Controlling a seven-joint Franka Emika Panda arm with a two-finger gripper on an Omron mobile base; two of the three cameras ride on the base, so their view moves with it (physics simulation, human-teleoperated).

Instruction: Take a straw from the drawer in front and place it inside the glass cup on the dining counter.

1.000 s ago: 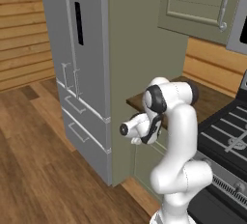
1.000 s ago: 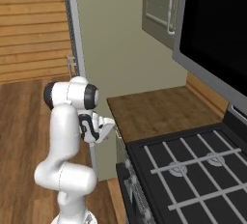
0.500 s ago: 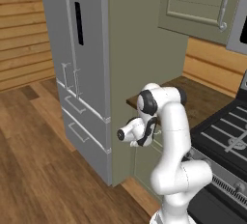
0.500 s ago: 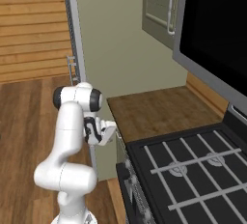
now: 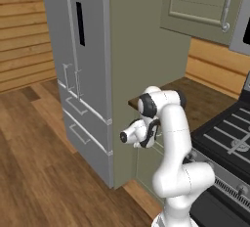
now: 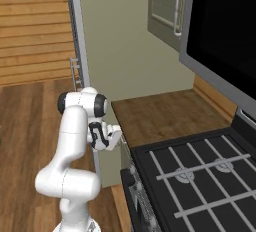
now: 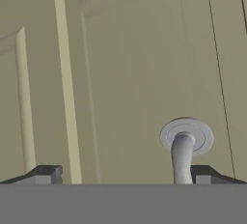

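As hand point(image 7: 120, 175) gapes, drawer point(image 7: 144, 73) handle point(image 7: 182, 155) between fingertips.

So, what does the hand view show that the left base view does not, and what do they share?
Hand view alone: the drawer's silver handle close up, its round mount on the sage-green panel, between the open gripper fingertips.
Left base view alone: the grey fridge, the wood floor, the stove and the white arm.
Both: sage-green cabinet fronts.

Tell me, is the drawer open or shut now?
Shut: in the hand view the drawer front lies flush, with the handle between the open gripper's fingertips.
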